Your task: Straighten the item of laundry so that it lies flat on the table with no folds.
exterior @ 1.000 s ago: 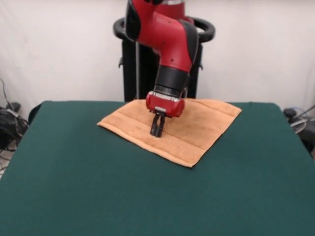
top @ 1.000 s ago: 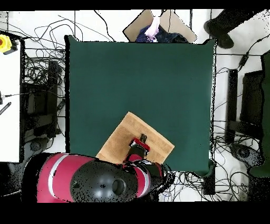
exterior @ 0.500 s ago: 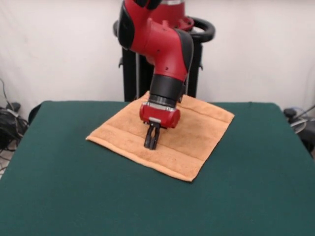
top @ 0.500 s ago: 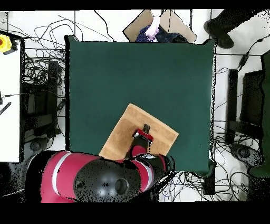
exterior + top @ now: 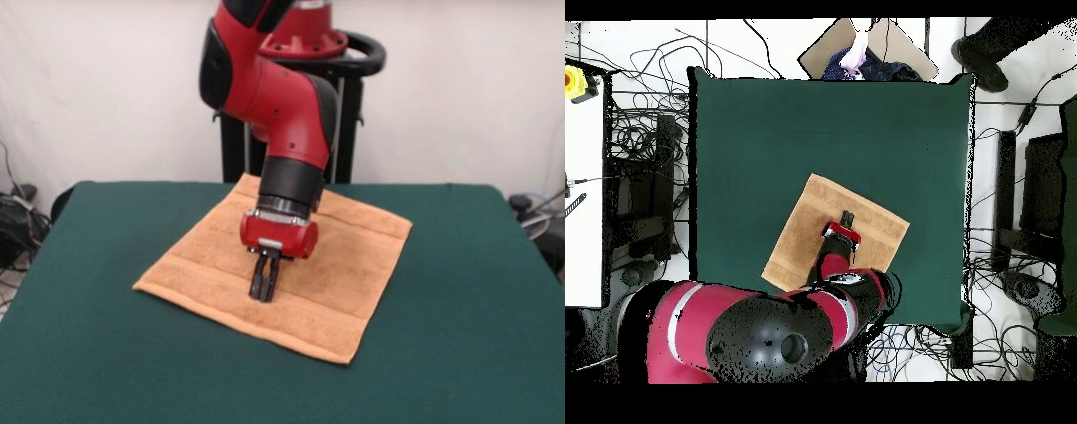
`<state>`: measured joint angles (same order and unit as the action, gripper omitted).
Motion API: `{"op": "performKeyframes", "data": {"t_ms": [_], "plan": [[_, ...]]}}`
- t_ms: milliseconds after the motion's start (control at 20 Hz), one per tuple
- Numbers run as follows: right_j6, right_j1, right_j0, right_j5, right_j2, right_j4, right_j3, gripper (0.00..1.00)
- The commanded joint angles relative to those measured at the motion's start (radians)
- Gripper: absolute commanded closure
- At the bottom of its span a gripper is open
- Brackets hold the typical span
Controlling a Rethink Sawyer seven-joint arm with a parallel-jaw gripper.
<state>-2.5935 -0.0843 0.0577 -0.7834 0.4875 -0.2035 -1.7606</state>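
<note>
The item of laundry [image 5: 349,265] is an orange-tan towel that lies spread out and nearly flat on the green table [image 5: 124,371], turned like a diamond, with band stripes near two hems. My gripper [image 5: 263,296] points down at a slant onto the towel's middle. Its black fingers are shut together with their tips in the cloth. From overhead, the towel [image 5: 797,240] sits in the half of the table [image 5: 815,120] nearer the robot's base. The gripper [image 5: 846,214] is over its centre, and the red arm hides the towel's lower corner.
Cables and dark equipment lie on the floor around the table [image 5: 645,190]. A cardboard box [image 5: 885,45] and a person's shoe [image 5: 990,50] sit beyond the far edge. Bare green cloth surrounds the towel on all sides.
The gripper has moved away from the robot's base, toward the table's middle. The towel has slid along with it while staying spread out.
</note>
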Motion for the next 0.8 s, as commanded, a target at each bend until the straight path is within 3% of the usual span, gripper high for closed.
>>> {"op": "performKeyframes", "data": {"t_ms": [50, 300, 400, 500, 700, 800], "plan": [[0.047, 0.094, -0.018, 0.001, -0.108, 0.049, 0.297, 1.00], [0.039, 0.107, -0.022, 0.008, -0.109, 0.034, 0.327, 1.00], [0.015, 0.088, -0.035, 0.082, -0.131, -0.027, 0.330, 1.00], [-0.028, 0.011, -0.057, 0.233, -0.182, -0.136, 0.274, 1.00], [-0.067, -0.123, -0.054, 0.341, -0.205, -0.209, 0.124, 1.00], [-0.082, -0.235, -0.097, 0.484, -0.279, -0.268, 0.014, 1.00]]}}
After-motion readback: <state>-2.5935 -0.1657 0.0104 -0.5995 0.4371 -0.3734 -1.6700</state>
